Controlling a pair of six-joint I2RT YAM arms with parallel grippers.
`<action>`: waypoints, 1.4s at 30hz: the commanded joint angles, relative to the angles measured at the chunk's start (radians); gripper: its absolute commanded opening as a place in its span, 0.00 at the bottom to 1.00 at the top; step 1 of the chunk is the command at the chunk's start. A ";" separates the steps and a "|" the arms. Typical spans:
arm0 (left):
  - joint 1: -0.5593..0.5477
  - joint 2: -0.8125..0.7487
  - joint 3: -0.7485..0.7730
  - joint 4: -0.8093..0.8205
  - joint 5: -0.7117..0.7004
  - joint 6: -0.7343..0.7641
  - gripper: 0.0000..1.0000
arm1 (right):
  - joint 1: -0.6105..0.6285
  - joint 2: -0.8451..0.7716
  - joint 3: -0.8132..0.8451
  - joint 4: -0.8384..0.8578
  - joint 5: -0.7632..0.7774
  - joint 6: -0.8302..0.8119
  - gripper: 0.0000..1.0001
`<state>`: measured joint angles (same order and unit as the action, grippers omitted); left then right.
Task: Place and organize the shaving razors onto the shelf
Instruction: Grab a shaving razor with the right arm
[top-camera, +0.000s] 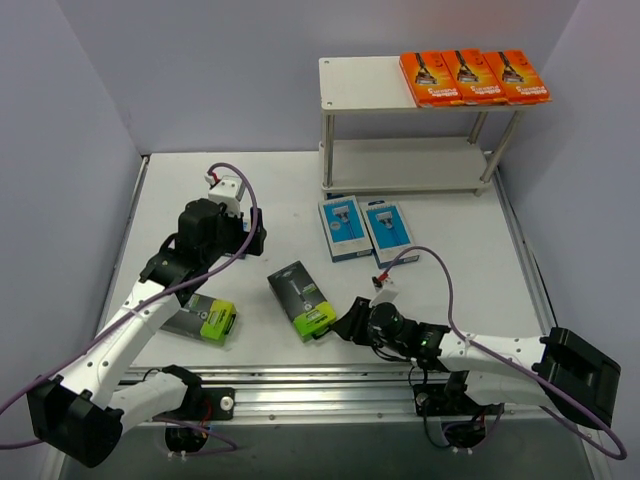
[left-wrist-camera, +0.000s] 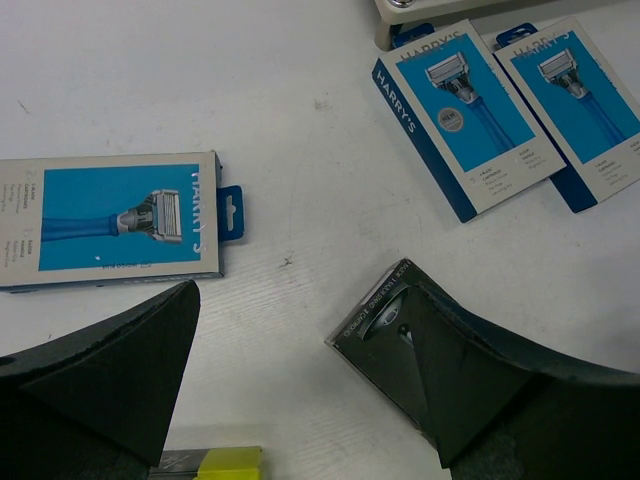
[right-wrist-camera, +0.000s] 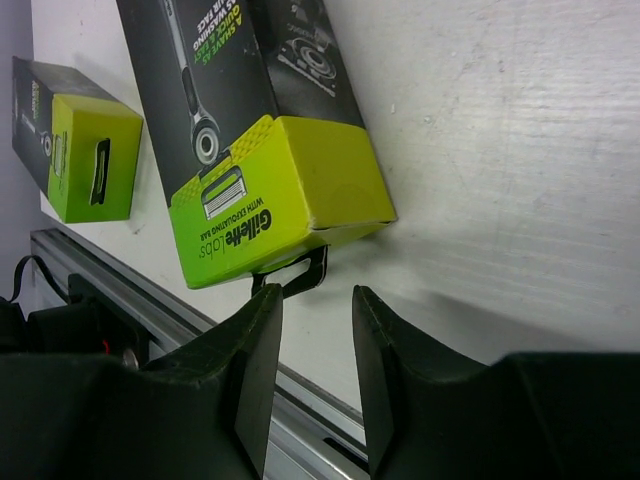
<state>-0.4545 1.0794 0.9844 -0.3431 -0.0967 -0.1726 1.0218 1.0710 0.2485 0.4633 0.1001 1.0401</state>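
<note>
**Right claw narrowed at the lime end of a black pack**

Three orange razor packs (top-camera: 474, 77) are seen lined up side by side on the right part of the top board of the shelf (top-camera: 360, 85). Two blue razor packs (top-camera: 345, 227) are laid next to each other on the desk (top-camera: 450, 280), just in front of the shelf. A third blue pack (left-wrist-camera: 110, 220) is shown flat on the desk in the left wrist view, near one fingertip of the left claw (left-wrist-camera: 300, 300), whose fingers are spread wide with nothing between them. The central black pack (top-camera: 300, 298) is laid at an angle in the middle of the desk, its lime-green end turned toward the right claw (right-wrist-camera: 315, 310). That claw is held low just off this end, by the hang tab (right-wrist-camera: 290, 277); its fingers are narrowly parted and nothing is grasped. A second black pack (top-camera: 205, 320) is found near the desk's front left, partly covered by the left arm
</note>
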 joint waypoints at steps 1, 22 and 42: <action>0.008 -0.019 0.051 0.003 -0.008 -0.007 0.94 | 0.026 0.038 -0.008 0.113 0.018 0.037 0.31; 0.008 -0.019 0.053 0.003 0.005 -0.010 0.94 | 0.084 0.291 0.023 0.356 0.021 0.074 0.32; 0.007 -0.012 0.054 0.003 0.026 -0.013 0.94 | 0.086 0.311 0.067 0.368 0.082 0.083 0.09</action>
<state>-0.4541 1.0748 0.9844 -0.3492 -0.0837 -0.1776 1.1023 1.3796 0.2703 0.7898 0.1261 1.1255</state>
